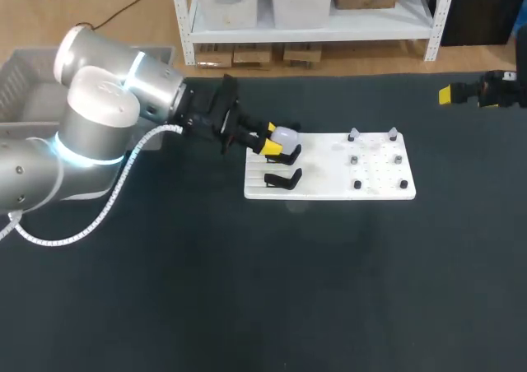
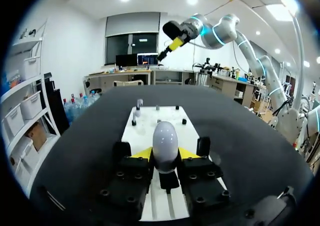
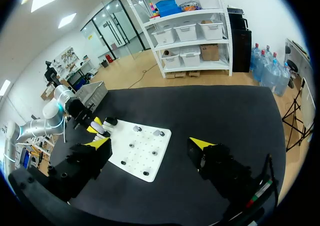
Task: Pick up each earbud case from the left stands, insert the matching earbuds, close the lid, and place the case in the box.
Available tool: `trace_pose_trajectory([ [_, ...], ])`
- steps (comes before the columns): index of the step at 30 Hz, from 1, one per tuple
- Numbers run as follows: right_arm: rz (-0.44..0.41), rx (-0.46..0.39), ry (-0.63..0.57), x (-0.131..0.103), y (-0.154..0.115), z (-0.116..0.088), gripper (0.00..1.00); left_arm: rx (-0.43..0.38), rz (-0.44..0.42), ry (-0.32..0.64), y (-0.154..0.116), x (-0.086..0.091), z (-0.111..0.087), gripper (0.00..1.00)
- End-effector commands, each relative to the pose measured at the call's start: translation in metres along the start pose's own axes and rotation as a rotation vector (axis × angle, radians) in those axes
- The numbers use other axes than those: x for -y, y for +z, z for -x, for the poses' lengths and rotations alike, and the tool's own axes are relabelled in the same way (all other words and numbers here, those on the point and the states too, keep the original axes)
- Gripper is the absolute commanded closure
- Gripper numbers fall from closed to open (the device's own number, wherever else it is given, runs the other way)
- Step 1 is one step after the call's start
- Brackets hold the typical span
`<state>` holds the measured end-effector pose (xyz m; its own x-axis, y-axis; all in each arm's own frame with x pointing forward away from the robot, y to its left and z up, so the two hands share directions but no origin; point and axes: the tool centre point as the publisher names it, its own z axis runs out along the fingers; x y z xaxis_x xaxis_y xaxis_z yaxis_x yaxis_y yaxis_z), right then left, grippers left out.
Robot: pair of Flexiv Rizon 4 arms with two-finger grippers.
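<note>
L gripper (image 2: pixel 165 154) clamps white earbud case (image 2: pixel 164 142), stand (image 2: pixel 169 180) beneath mostly hidden; R gripper (image 3: pixel 150 143) wide open.

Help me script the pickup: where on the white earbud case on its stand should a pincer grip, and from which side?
I'd grip the earbud case across its two rounded flanks, near mid-height, coming in from the board's left end. It sits egg-like on the black stand, so only its underside is blocked. The left pincer's tips sit against both flanks.
</note>
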<state>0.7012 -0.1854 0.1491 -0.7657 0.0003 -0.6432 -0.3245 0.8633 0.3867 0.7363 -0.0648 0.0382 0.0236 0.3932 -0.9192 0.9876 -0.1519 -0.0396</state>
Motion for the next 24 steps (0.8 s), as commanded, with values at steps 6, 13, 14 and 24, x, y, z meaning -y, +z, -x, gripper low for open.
trace_pose_trajectory([
  [6, -0.001, 0.0, 0.0, 0.0, 0.0, 0.0, 0.0, 0.168, 0.062, 0.063, -0.029, 0.013, 0.054, 1.0],
  [13, -0.001, 0.0, 0.0, 0.0, 0.0, 0.0, 0.0, 0.284, 0.087, 0.07, -0.039, 0.02, 0.084, 1.0],
  [14, -0.001, 0.0, 0.0, 0.0, 0.0, 0.0, 0.0, 0.293, 0.083, 0.068, -0.04, 0.021, 0.087, 1.0],
  [24, -0.001, 0.0, 0.0, 0.0, 0.0, 0.0, 0.0, 0.32, 0.063, 0.051, -0.045, 0.024, 0.097, 1.0],
])
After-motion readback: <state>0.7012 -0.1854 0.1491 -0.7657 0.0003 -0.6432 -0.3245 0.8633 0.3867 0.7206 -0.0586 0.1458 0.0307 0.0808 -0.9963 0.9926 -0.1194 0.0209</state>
